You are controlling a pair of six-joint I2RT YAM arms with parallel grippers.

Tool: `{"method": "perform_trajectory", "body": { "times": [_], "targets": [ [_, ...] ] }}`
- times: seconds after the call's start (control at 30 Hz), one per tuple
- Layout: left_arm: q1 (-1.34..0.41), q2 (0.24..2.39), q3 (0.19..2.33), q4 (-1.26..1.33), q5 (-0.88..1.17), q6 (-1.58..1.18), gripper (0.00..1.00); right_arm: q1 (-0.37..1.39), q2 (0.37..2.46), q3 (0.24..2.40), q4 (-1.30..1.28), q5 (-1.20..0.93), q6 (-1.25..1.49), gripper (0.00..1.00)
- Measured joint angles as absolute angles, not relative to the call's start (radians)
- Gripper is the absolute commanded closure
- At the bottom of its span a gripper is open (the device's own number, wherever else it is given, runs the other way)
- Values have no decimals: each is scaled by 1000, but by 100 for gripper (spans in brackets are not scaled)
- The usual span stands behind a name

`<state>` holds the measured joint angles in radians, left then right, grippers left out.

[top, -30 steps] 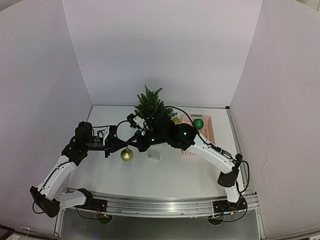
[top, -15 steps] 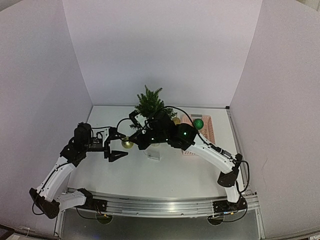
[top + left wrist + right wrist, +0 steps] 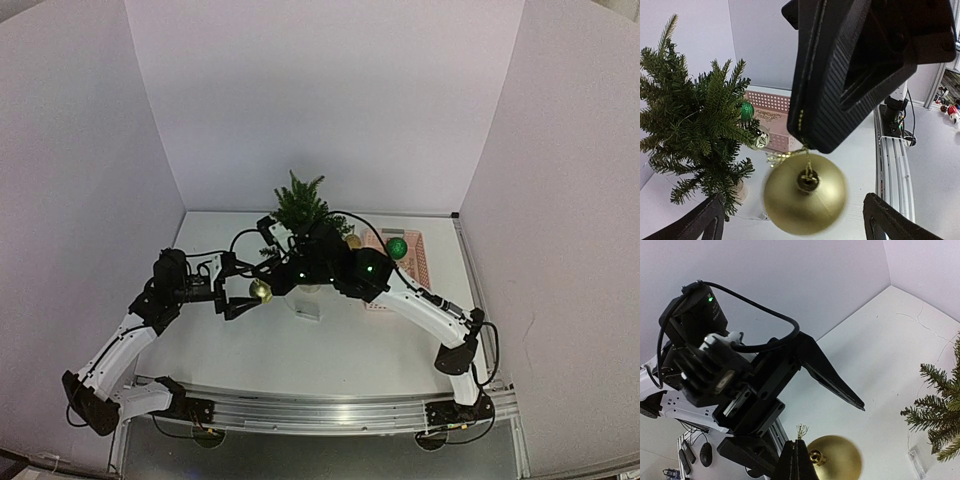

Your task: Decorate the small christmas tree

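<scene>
The left gripper (image 3: 232,288) gapes wide around a gold ball (image 3: 260,290), which hangs by its string from the tightly closed right gripper (image 3: 797,457). The small christmas tree (image 3: 300,208) stands just behind them, at the far middle of the table (image 3: 330,350).

- Left arm (image 3: 120,345): white link shells, black joint housings, black base.
- Right arm (image 3: 425,310): same white shells and black joints, with green indicator lights (image 3: 369,268) on the wrist housing.
- Left claw (image 3: 233,288): two flat, tapered black fingers (image 3: 832,375). A finned black motor block carries a green light, and a black cable (image 3: 785,320) loops over it.
- Right claw (image 3: 812,142): black, with a finely ribbed printed surface.
</scene>
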<state>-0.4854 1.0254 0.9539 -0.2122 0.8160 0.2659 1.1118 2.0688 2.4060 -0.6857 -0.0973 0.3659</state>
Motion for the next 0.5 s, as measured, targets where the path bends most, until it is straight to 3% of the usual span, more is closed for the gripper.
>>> {"method": "perform_trajectory", "body": {
  "times": [0.23,0.5],
  "targets": [
    [-485,1032,953,-200,826,262,9,1114,2075,2412,-642,-106,368,100],
    [-485,1034,953,-200,836,263,21,1114,2079,2413,-620,-115,368,100]
  ]
}}
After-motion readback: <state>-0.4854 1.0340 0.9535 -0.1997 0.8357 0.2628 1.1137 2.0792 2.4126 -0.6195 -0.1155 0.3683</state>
